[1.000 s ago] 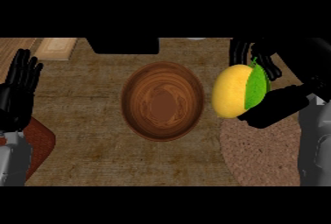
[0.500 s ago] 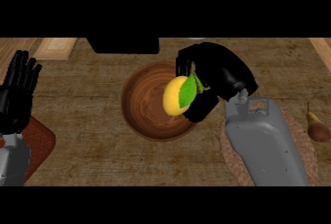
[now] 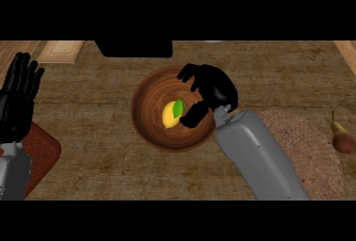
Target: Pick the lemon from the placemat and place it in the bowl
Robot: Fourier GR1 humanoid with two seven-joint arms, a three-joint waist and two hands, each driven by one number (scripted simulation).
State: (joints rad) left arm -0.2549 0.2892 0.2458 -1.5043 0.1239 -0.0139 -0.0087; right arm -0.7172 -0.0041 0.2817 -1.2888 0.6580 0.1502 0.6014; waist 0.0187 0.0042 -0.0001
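From the head view I look steeply down on the brown worktop (image 3: 97, 150). The wooden bowl (image 3: 149, 117) sits near the middle, and the lemon (image 3: 169, 116) lies inside it, yellow with a green leaf on its upper right side, about at the bowl's centre.

My right robot hand (image 3: 212, 89) hangs over the right half of the bowl, its grey forearm (image 3: 257, 157) coming up from the lower right across the woven placemat (image 3: 309, 141). The fingers are relaxed and spread toward the bowl's upper rim, not curled round anything. The thumb (image 3: 193, 115) points down and ends just beside the lemon's right edge. I cannot tell whether it touches the fruit. The hand holds nothing that I can see.

My left robot hand (image 3: 20, 101) shows at the left edge, fingers straight and pointing up, at rest and well apart from the bowl. Below it a reddish-brown mat (image 3: 45, 153) lies partly under the left forearm.

At the far right, just beyond the placemat, a small brownish fruit with a stem (image 3: 343, 141) lies on the worktop. A dark block (image 3: 133, 48) stands at the top edge above the bowl, and a pale wooden board (image 3: 61, 51) lies to its left.
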